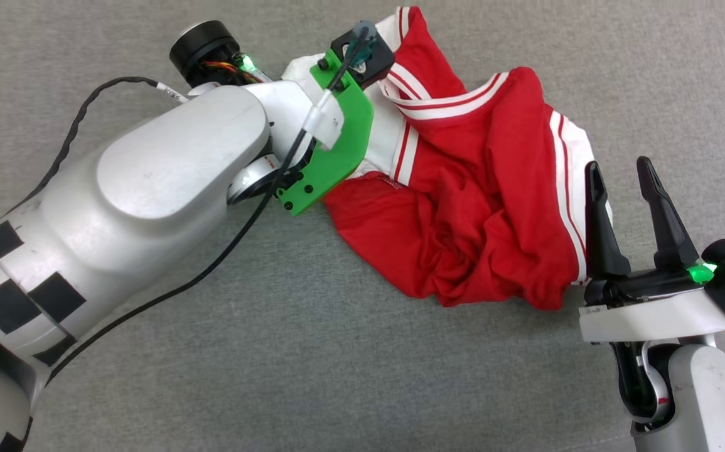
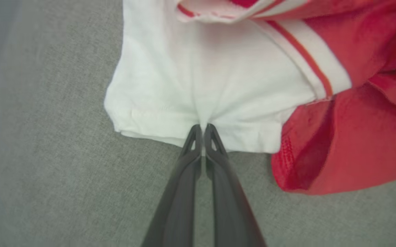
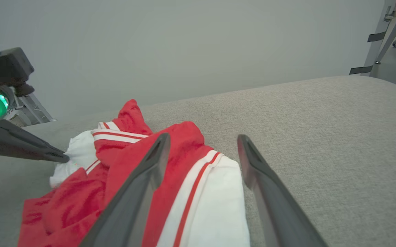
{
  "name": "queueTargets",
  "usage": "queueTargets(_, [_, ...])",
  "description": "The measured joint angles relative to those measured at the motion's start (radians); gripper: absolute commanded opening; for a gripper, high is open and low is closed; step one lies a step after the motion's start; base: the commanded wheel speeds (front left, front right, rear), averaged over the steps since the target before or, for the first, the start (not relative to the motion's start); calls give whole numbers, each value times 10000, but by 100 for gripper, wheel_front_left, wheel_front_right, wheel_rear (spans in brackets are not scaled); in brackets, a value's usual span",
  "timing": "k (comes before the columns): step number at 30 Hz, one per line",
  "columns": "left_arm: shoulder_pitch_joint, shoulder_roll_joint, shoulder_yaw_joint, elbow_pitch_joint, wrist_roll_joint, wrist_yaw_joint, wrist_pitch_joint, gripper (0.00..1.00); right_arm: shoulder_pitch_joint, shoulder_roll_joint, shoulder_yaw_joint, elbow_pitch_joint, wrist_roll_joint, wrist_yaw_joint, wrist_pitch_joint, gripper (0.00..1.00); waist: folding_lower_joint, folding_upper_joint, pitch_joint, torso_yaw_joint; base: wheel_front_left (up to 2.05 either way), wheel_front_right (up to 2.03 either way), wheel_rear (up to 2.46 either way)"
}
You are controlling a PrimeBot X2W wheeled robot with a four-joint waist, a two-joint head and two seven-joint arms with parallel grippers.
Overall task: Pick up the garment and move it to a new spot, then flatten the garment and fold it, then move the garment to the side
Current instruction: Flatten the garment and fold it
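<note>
Pinching white sleeve hem point(image 2: 170, 130): left hand point(image 2: 203, 127), fingers pressed together. Crumpled shirt point(image 1: 475, 207) lies on counter point(image 1: 337, 351). Spread right hand point(image 1: 616, 164) sits beside other sleeve point(image 1: 572, 141). Bare counter all round; far edge well apart.

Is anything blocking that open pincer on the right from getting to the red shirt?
Nothing visible does. The right pincer stands open at the edge of the garment, by its near sleeve, with nothing between them. The left pincer is shut on the other sleeve.
</note>
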Motion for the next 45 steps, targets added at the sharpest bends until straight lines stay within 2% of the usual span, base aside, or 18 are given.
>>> queueTargets(6, [-2, 566, -36, -481, -311, 0, -1129, 0, 320, 0, -213, 17, -157, 0, 0, 100, 0, 0, -551, 495, 0, 0, 0])
queueTargets(16, [484, 2171, -36, -600, -474, 0, -1887, 0, 779, 2, -550, 81, -332, 0, 0, 100, 0, 0, -1345, 1454, 0, 0, 0])
queueTargets(22, [1282, 3060, -36, -347, -616, 8, -2190, 0, 944, 4, -646, 159, -391, 0, 0, 100, 0, 0, -1760, 1918, 0, 0, 0])
queueTargets(23, [1853, 3434, -27, -184, -934, 138, -2429, 0, 983, 4, -642, 199, -445, 0, 0, 100, 0, 0, -1927, 2038, 0, 0, 0])
queueTargets(29, [3310, 3685, -27, 211, -1570, 368, -2905, 0, 1039, 6, -663, 280, -558, 0, 0, 100, 0, 0, -2065, 2035, 0, 0, 0])
queueTargets(33, [4289, 3536, -15, 621, -1996, 433, -3252, 0, 1193, 4, -717, 360, -639, 0, 0, 100, 0, 0, -2074, 1953, 0, 0, 0])
queueTargets(38, [4756, 3177, 276, 1239, -2474, 443, -3956, 0, 1225, 4, -773, 435, -679, 0, 0, 100, -1, 0, -2184, 1917, 0, 0, 0])
queueTargets(39, [4870, 3089, 372, 1388, -2525, 447, -4259, 22, 1240, 4, -782, 462, -717, 0, 0, 100, -2, 0, -2237, 1917, 0, 0, 0])
queueTargets(40, [5003, 3016, 453, 1530, -2610, 456, -4550, 82, 1270, 4, -798, 470, -732, 0, 0, 100, -2, 0, -2300, 1917, 0, 0, 0])
queueTargets(41, [5099, 2955, 485, 1659, -2631, 458, -4801, 100, 1314, 4, -819, 474, -736, 0, 0, 100, -2, 0, -2357, 1920, 0, 0, 0])
queueTargets(45, [5469, 2556, 671, 1839, -2591, 740, -6207, 100, 1567, 6, -1047, 451, -761, 0, 0, 100, -2, 0, -2694, 1967, 0, 0, 0])
